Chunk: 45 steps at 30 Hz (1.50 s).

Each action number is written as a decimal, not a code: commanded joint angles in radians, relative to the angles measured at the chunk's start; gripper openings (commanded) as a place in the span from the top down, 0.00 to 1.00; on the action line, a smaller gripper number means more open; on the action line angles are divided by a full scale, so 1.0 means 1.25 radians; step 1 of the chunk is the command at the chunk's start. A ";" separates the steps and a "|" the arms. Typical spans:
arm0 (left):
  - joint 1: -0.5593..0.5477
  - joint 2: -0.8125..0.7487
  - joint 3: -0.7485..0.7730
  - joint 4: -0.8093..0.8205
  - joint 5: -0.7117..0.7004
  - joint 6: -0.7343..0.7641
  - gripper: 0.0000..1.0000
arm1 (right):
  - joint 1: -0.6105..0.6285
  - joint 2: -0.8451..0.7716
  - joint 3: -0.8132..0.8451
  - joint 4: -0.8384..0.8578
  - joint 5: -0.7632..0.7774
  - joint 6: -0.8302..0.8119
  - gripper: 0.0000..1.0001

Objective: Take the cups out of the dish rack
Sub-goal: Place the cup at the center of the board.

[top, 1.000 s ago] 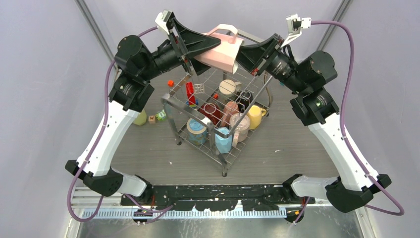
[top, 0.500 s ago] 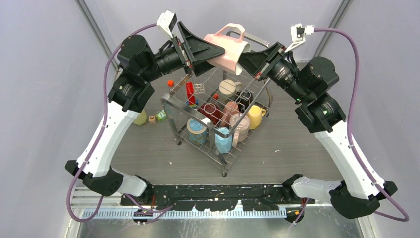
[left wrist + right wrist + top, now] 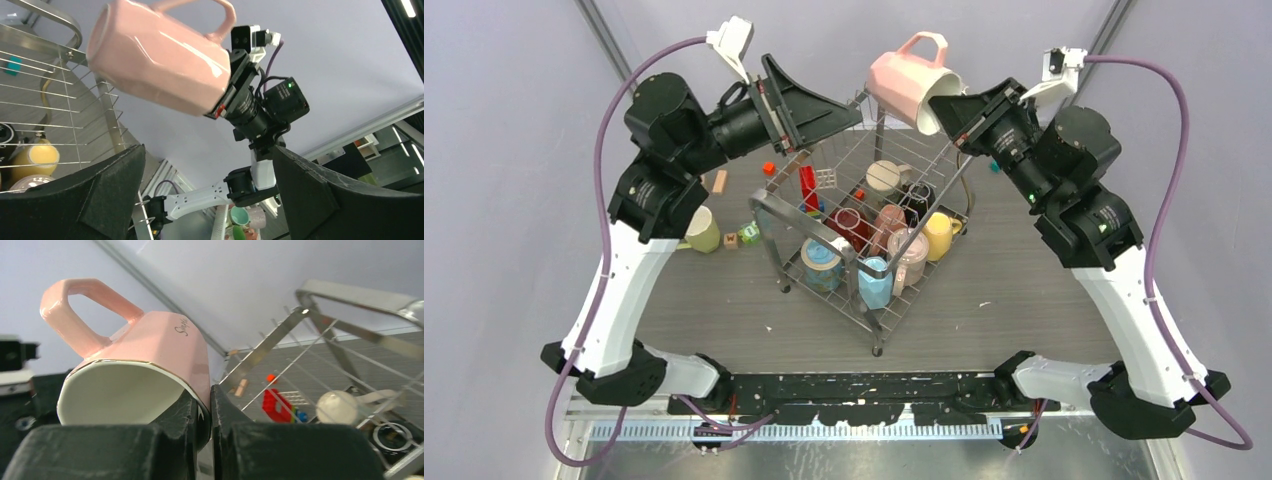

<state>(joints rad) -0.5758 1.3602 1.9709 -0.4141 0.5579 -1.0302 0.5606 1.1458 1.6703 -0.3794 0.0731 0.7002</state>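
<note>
My right gripper (image 3: 941,103) is shut on the rim of a pink cup (image 3: 908,82) and holds it on its side, high above the far end of the dish rack (image 3: 769,205). In the right wrist view the fingers (image 3: 202,412) pinch the cup (image 3: 150,350) wall, one inside and one outside. My left gripper (image 3: 842,108) is open and empty, just left of the cup and apart from it; its wrist view shows the cup (image 3: 160,55) above the open gripper (image 3: 207,150). Several cups stay in the rack: banded (image 3: 822,265), light blue (image 3: 875,283), yellow (image 3: 939,235).
A yellow-green cup (image 3: 702,232) stands on the table left of the rack, beside small toy blocks (image 3: 749,233). A red block (image 3: 808,185) stands inside the rack. The rack's loop handle (image 3: 350,295) is close under the right gripper.
Both grippers were on the pink cup. The left gripper has let go and pulled back left. The right gripper has carried the cup down and to the right.
</note>
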 commanded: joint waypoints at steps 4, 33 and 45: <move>0.001 -0.105 -0.025 -0.087 -0.020 0.137 0.00 | -0.003 0.035 0.188 -0.067 0.280 -0.109 0.99; 0.001 -0.557 -0.323 -0.464 -0.359 0.393 0.00 | -0.321 0.036 0.041 -0.495 0.529 -0.064 0.99; 0.000 -0.706 -0.631 -0.450 -0.323 0.309 0.00 | -0.523 0.192 -0.139 -0.469 0.248 -0.014 0.99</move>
<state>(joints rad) -0.5758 0.5232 1.2636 -1.0008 0.1322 -0.6044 -0.0505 1.3666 1.4963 -1.0687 0.4862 0.6327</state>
